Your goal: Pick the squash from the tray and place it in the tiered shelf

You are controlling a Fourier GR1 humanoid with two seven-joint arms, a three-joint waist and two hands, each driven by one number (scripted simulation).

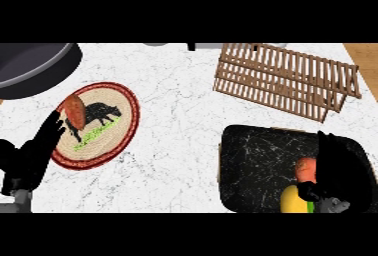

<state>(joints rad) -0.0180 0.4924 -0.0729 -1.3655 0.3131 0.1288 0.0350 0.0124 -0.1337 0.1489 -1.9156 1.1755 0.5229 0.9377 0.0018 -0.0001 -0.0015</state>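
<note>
Lowest in view, the robot's black right hand (341,170) lies over the right side of the black, white-veined rectangular tray (251,165). Its thumb and fingers are curled round the yellow squash (295,199), which sits in the tray's lower right corner and looks not yet lifted. At the lower left the black left hand (29,160) rests open, fingers straight, at the edge of a round woven mat with a red rim (118,132) that carries a reddish-brown oval vegetable (72,111). The slatted wooden tiered shelf (288,80) stands beyond the tray on the white marble counter (177,150). The likely risk lies in the hold: the thumb lies only at the squash's far end, so the rounded, tapering body may swivel or slip during the lift. Its end may also catch a slat on the way into the shelf and nudge that light frame.
</note>
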